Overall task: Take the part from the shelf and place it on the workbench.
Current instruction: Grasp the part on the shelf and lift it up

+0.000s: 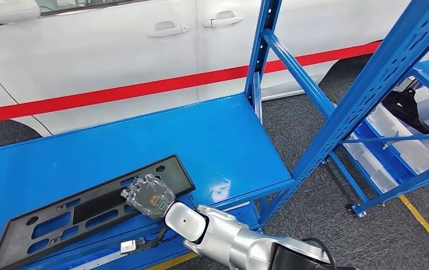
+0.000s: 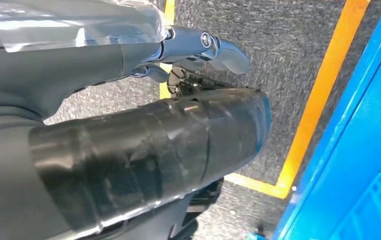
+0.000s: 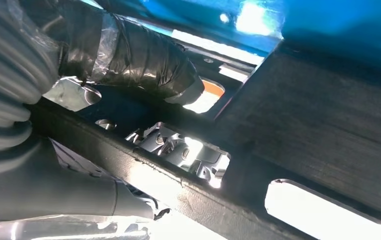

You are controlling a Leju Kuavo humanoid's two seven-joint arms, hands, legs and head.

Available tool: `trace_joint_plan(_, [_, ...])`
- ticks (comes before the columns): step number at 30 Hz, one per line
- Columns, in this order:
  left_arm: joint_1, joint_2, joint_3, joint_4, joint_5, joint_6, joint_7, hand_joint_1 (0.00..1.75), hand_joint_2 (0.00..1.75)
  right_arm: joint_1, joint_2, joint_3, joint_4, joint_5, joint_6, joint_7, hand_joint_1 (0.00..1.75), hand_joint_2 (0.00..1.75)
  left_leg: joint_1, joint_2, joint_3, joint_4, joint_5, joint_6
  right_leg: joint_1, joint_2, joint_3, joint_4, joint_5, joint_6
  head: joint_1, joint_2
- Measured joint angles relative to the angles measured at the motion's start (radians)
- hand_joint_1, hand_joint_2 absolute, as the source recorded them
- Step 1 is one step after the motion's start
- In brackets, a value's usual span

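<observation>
Part (image 1: 88,211) on shelf (image 1: 201,135), right hand (image 1: 150,197) gripping it

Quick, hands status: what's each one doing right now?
Right hand: gripping the flat black plastic frame part on the blue shelf.
Left hand: hanging, fingers curled, holding nothing.

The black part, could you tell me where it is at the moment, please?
In the head view the black part lies flat at the near left of the blue shelf, the right hand gripping its right end.
</observation>
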Motion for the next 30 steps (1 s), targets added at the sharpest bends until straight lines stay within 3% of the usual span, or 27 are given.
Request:
trace_joint_plan(11, [0.0, 0.001, 0.001, 0.0, -0.021, 0.058, -0.014, 0.0, 0.0, 0.025, -0.012, 0.001, -0.087, 0.026, -0.012, -0.006, 1.75, 1.75, 0.0, 0.0, 0.0, 0.0, 0.0, 0.0, 0.0, 0.0, 0.0, 0.0, 0.0, 0.0, 0.0, 0.0])
trace_joint_plan(20, [0.001, -0.001, 0.001, 0.0, -0.042, 0.102, -0.009, 0.0, 0.0, -0.022, -0.042, 0.003, -0.414, 0.041, 0.056, -0.002, 1.75, 1.75, 0.0, 0.0, 0.0, 0.0, 0.0, 0.0, 0.0, 0.0, 0.0, 0.0, 0.0, 0.0, 0.0, 0.0])
trace_joint_plan(30, [0.001, -0.001, 0.001, 0.0, -0.042, 0.109, -0.009, 0.0, 0.0, -0.033, -0.048, 0.008, -0.471, 0.042, 0.065, -0.002, 1.75, 1.75, 0.0, 0.0, 0.0, 0.0, 0.0, 0.0, 0.0, 0.0, 0.0, 0.0, 0.0, 0.0, 0.0, 0.0])
